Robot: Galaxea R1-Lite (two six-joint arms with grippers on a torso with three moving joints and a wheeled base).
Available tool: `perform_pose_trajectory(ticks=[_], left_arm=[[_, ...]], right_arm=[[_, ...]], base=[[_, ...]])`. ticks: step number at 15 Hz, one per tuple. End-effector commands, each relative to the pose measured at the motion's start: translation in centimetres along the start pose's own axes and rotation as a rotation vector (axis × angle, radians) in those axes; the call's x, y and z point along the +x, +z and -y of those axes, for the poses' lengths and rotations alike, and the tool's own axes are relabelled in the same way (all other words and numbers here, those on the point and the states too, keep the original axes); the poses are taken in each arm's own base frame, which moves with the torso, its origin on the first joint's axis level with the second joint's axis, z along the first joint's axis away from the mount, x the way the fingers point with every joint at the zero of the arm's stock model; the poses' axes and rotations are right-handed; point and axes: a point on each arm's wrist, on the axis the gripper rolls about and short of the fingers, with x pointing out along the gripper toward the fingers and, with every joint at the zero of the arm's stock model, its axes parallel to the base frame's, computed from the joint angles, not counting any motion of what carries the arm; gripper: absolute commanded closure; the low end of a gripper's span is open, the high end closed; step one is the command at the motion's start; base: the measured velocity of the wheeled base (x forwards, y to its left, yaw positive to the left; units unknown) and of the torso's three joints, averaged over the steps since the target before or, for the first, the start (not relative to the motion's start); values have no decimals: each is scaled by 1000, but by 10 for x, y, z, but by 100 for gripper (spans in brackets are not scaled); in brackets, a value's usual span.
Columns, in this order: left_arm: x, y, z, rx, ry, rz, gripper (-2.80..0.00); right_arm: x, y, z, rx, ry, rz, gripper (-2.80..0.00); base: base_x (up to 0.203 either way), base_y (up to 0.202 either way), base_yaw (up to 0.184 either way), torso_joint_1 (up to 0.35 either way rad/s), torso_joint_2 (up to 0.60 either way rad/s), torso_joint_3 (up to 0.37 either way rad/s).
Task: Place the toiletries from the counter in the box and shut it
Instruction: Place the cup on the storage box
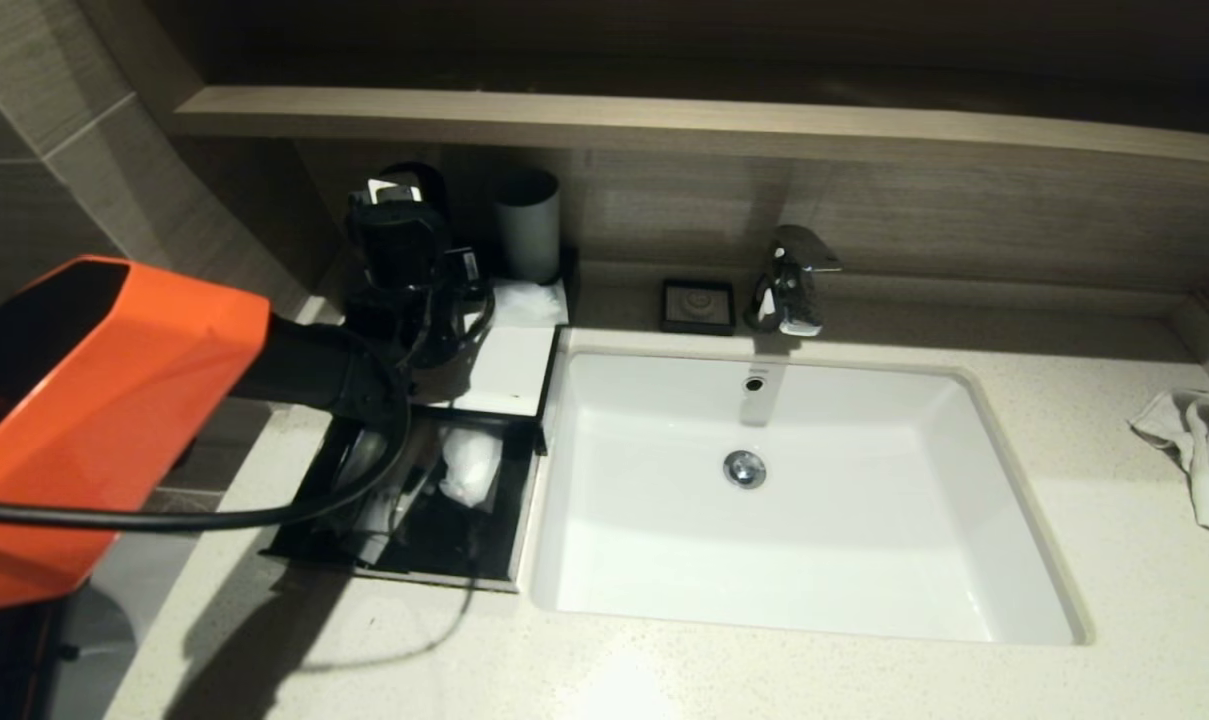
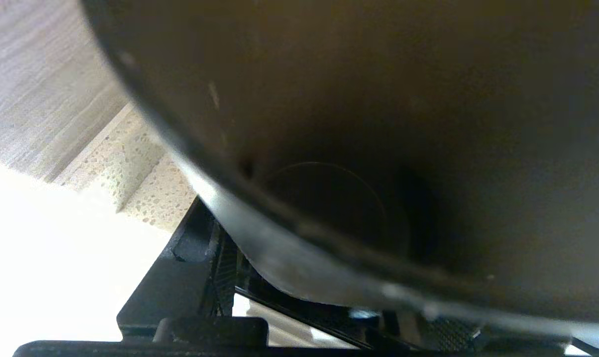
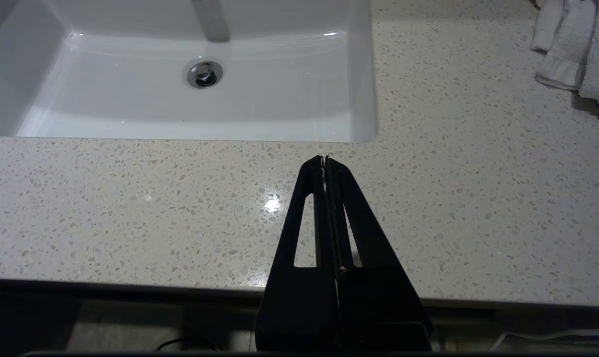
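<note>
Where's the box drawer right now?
In the head view, the drawer stands pulled out of the box, left of the sink, with packets inside.

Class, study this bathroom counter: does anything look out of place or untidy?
Yes. A white towel lies crumpled at the counter's right edge, not folded. The box left of the sink stands with its drawer pulled out, packets inside.

The sink is bright and shiny, but the wall and shelf behind it are dark. The left arm throws a big dark shadow on the counter. Up close, a dark cup looks blurry beside a very white glare patch.
</note>
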Motion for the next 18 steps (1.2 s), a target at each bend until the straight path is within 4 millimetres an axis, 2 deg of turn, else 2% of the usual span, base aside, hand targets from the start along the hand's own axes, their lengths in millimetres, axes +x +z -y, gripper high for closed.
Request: perform_pose_trajectory(ticks=[1,18], left_arm=[[2,-2,1,-11,4,6,0],[12,-3,8,-27,-5,24,0]], right_arm=[[0,0,0,0,0,0,0],[0,0,0,0,0,0,0]], base=[[0,0,0,0,0,0],[0,0,0,0,0,0]])
